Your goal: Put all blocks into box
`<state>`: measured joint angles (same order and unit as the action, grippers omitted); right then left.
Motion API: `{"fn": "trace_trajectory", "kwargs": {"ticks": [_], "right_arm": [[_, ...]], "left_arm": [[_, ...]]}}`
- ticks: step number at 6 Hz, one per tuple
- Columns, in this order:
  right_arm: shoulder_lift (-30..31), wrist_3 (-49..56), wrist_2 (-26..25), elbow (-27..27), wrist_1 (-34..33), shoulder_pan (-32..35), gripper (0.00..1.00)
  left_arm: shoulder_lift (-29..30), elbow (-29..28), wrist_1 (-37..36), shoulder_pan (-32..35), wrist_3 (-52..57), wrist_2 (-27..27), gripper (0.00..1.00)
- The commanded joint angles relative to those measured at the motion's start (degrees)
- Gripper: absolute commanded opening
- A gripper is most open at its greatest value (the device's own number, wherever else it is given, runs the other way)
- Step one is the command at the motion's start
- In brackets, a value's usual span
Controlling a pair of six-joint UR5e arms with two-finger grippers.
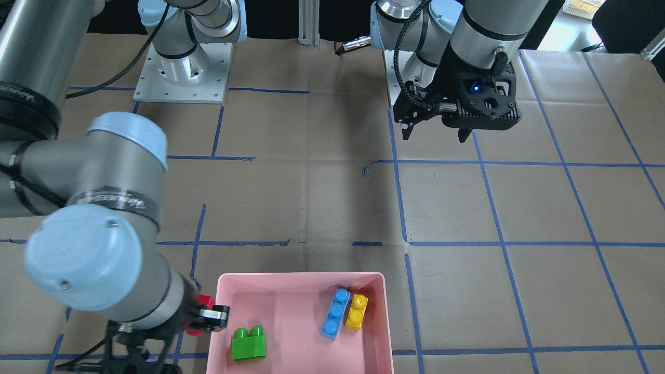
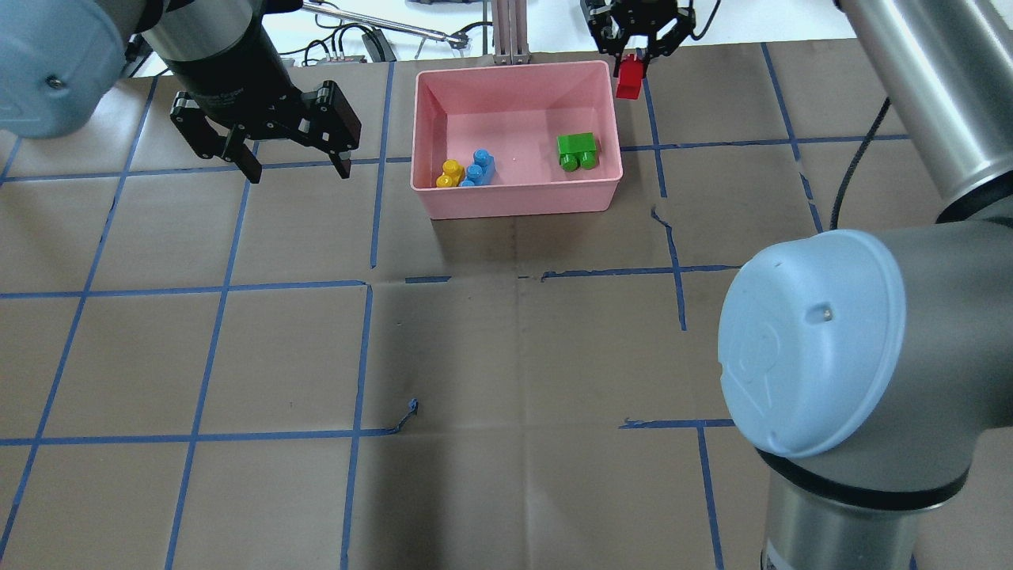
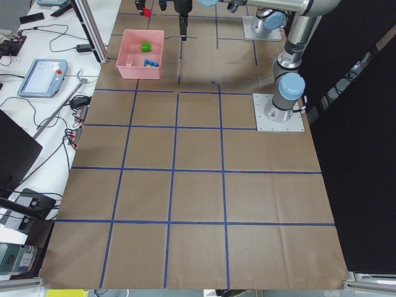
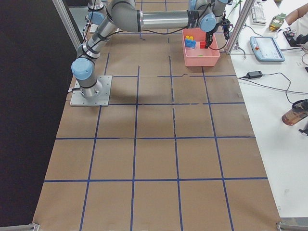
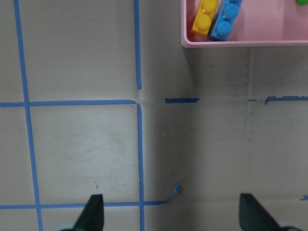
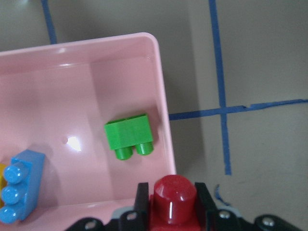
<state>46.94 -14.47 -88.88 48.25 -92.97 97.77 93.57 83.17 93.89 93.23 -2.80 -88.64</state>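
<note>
1. Tabletop (image 2: 506, 356): creased brown paper ruled into squares with blue tape. One loose tape scrap (image 2: 410, 408) curls up near the middle.
2. Box (image 2: 514, 199): shallow glossy pink plastic with rounded corners and a thick rim. It sits at the far edge of the tabletop, just in front of an aluminium post (image 2: 506, 32).
3. Green brick (image 6: 130, 135): two studs, lying on its side inside the box, alone near the wall on the robot's right.
4. Blue brick (image 2: 479, 168) with three studs and yellow brick (image 2: 449, 174) with two: side by side and touching, at the box's opposite end.
5. Red brick (image 6: 173, 199): smooth plastic with one round stud showing, clamped between the right fingers (image 6: 141, 199). It is just outside the rim at the box's far right corner. Its lower part is hidden by the grip, and in the front-facing view the arm covers most of it.
6. Left fingers (image 5: 94, 214): spread wide and holding nothing, over bare tabletop, clear of the box's left end.
</note>
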Motion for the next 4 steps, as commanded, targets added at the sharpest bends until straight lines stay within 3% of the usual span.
{"fn": "trace_trajectory", "kwargs": {"ticks": [1,2,3,4], "right_arm": [[-5.8,-3.3,0.0,0.3,-5.1,3.3,0.15],[-7.3,-3.0,0.0,0.8,-6.1,3.3,0.21],[-7.4,-2.8,-0.1,1.2,-6.2,3.3,0.74],[-7.0,-2.8,-0.1,1.1,-6.3,3.1,0.99]], "left_arm": [[-0.4,0.2,-0.2,-0.1,0.0,0.0,0.99],[-0.6,0.2,-0.1,-0.1,0.0,0.0,0.99],[-0.6,0.2,-0.1,-0.1,0.0,0.0,0.99],[-0.5,0.2,-0.2,-0.1,0.0,0.0,0.99]]}}
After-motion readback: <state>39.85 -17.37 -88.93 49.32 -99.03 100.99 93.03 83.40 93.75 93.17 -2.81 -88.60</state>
